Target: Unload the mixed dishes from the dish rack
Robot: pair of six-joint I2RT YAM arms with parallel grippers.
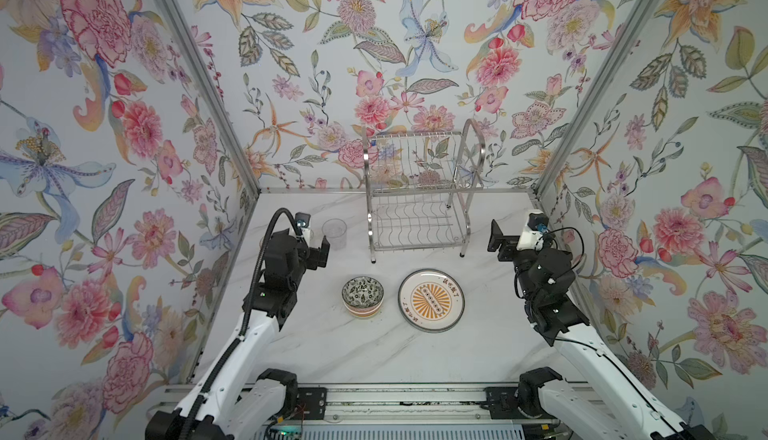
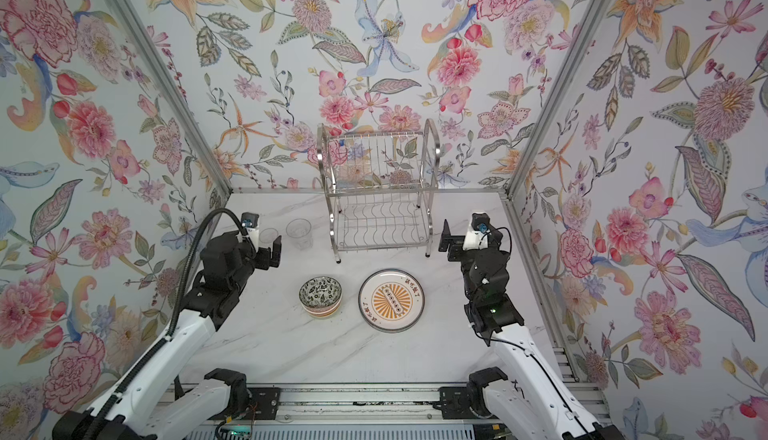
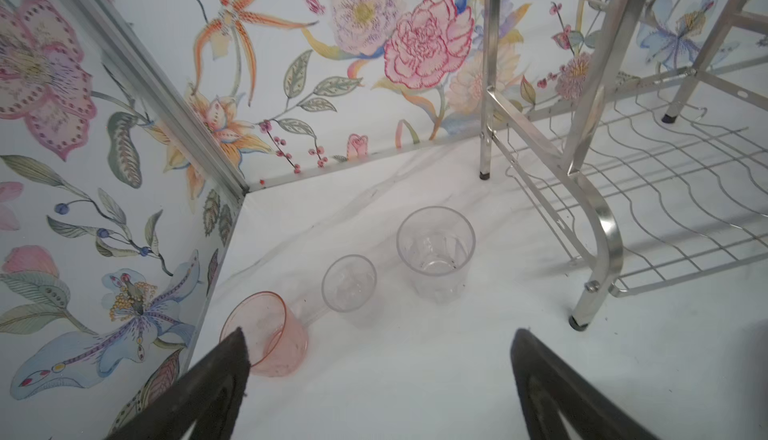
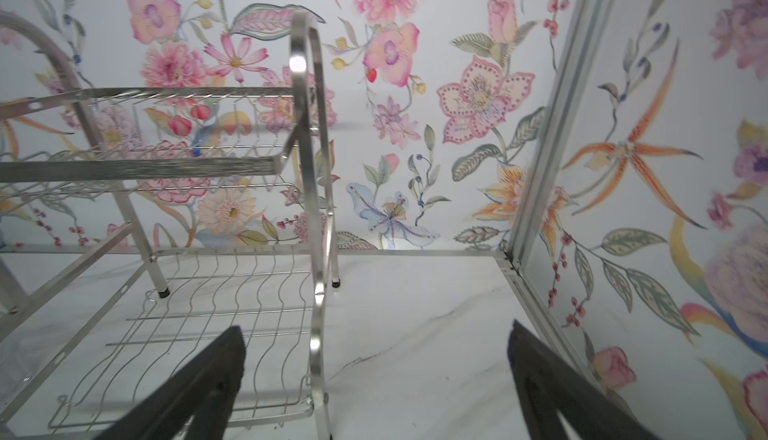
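pincer l (image 3: 380, 331) released by pink cup (image 3: 274, 334), pincer r (image 4: 376, 324) released nr rack (image 4: 166, 167)

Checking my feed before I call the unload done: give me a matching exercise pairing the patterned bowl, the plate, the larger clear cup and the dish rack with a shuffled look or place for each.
Things
1. patterned bowl
2. plate
3. larger clear cup
4. dish rack

Look or place
A. shiny steel, both shelves bare
B. orange sunburst centre, dark rim
C. see-through, upright, the cup closest to the rack's leg
D. black-and-white pattern inside, just left of the plate in both top views

Pairs: 1-D, 2-B, 3-C, 4-A
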